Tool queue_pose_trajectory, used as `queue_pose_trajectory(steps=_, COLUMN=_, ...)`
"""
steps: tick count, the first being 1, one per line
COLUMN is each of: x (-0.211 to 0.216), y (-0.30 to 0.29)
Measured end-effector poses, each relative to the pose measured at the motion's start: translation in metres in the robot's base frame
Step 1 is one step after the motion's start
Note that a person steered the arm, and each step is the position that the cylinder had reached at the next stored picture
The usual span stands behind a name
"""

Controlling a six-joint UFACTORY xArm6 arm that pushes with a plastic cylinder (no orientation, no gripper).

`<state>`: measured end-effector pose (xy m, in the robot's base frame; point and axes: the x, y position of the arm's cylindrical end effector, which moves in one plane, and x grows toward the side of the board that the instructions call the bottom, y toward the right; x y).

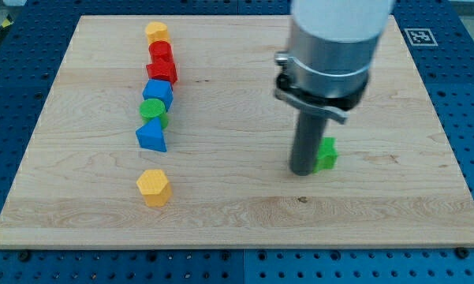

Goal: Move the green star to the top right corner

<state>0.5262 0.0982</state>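
The green star lies on the wooden board right of centre, partly hidden behind the rod. My tip rests on the board just left of the star, touching or nearly touching its left side. Part of the board's top edge is behind the arm's grey body.
A column of blocks runs down the view's left: a yellow heart, a red block, a red star, a blue block, a green cylinder, a blue triangle. A yellow hexagon sits apart below them.
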Motion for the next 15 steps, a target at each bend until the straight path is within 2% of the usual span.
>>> queue_pose_trajectory(steps=1, x=-0.003, y=0.048)
queue_pose_trajectory(steps=2, x=-0.038, y=0.074)
queue_pose_trajectory(steps=6, x=-0.212, y=0.08)
queue_pose_trajectory(steps=7, x=-0.2, y=0.079)
queue_pose_trajectory(steps=8, x=-0.185, y=0.05)
queue_pose_trajectory(steps=9, x=-0.212, y=0.005)
queue_pose_trajectory(steps=10, x=-0.23, y=0.008)
queue_pose_trajectory(steps=12, x=-0.212, y=0.073)
queue_pose_trajectory(steps=15, x=-0.188, y=0.095)
